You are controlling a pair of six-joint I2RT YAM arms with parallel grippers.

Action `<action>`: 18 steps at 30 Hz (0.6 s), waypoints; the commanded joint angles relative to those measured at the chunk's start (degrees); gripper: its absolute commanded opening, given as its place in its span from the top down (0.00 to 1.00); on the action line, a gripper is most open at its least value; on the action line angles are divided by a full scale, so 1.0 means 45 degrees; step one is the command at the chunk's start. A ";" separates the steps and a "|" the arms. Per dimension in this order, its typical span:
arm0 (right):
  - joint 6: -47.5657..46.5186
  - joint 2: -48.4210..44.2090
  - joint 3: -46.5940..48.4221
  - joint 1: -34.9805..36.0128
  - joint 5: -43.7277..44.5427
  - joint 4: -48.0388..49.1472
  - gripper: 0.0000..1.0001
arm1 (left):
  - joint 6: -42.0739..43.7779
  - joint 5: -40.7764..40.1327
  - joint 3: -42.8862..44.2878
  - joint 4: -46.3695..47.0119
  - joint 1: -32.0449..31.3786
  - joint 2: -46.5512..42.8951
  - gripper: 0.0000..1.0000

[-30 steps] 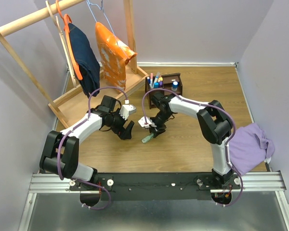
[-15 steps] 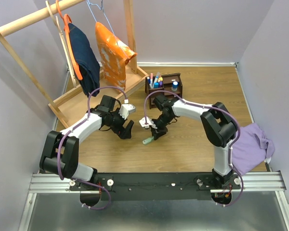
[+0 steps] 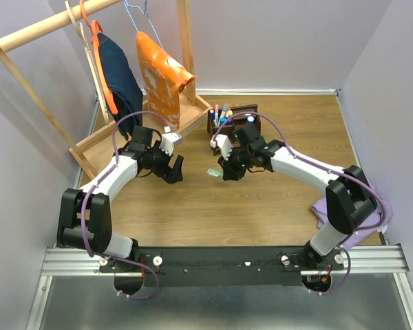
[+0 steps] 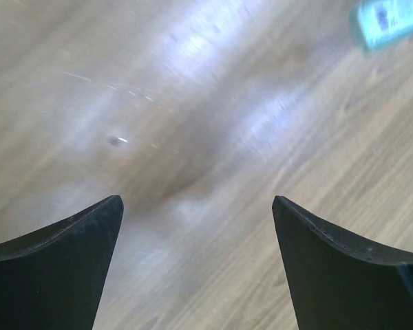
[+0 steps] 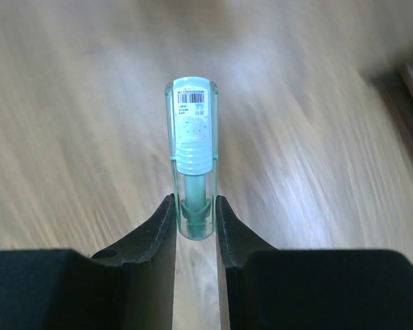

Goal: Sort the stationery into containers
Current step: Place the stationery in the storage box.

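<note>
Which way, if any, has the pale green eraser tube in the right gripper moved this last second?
Yes: the pale green eraser tube, held by the right gripper, moved up the top view, toward the dark brown wooden organizer.

Your pale green see-through tube (image 5: 193,148), barcode-labelled, sits pinched in the right tool (image 5: 195,210); the dark brown organizer (image 3: 255,118) holds pens (image 3: 222,114) upright.

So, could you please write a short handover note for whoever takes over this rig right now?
Right pincer: shut on the pale green eraser, held near the organizer.
Left pincer: open, empty, low over the table.
Done: several pens stand in the organizer.
Left: put the eraser in a compartment; no other loose stationery shows in the top view.
</note>
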 commanded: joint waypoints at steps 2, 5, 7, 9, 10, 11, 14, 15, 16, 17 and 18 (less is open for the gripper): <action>0.6598 -0.1197 -0.0879 -0.0211 0.6415 0.1076 0.99 | -0.0643 -0.0457 0.0882 0.0583 0.0428 0.0051 0.01; 0.8261 -0.1548 -0.0743 -0.0425 0.7710 0.0550 0.99 | -0.0682 -0.0536 0.1175 0.0563 0.0487 0.0012 0.01; 0.8969 -0.1627 -0.0509 -0.0582 0.8201 0.0372 0.99 | -0.0779 -0.0536 0.1254 0.0563 0.0487 -0.0086 0.01; 0.9381 -0.1531 -0.0373 -0.0719 0.8710 0.0332 0.99 | -0.0877 -0.0498 0.1196 0.0505 0.0487 -0.0144 0.01; 0.9421 -0.1434 -0.0198 -0.0797 0.8828 0.0313 0.99 | -0.0897 -0.0459 0.1157 0.0485 0.0487 -0.0203 0.01; 0.9441 -0.1336 -0.0099 -0.0895 0.9022 0.0274 0.99 | -0.0935 -0.0439 0.1156 0.0446 0.0487 -0.0203 0.01; 0.9926 -0.0750 0.0350 -0.1323 0.9394 -0.0077 0.99 | -0.0936 -0.0438 0.0961 0.0446 0.0487 -0.0301 0.01; 1.0026 -0.0459 0.0467 -0.1422 0.9376 -0.0136 0.99 | -0.0897 -0.0458 0.0883 0.0465 0.0487 -0.0378 0.01; 1.0123 -0.0340 0.0565 -0.1539 0.9356 -0.0156 0.99 | -0.0916 -0.0477 0.0844 0.0485 0.0487 -0.0399 0.01; 1.0182 -0.0223 0.0740 -0.1675 0.9356 -0.0137 0.99 | -0.0955 -0.0497 0.0805 0.0504 0.0487 -0.0418 0.01; 1.0164 -0.0106 0.0800 -0.1735 0.9337 -0.0098 0.99 | -0.0975 -0.0517 0.0747 0.0524 0.0487 -0.0476 0.01</action>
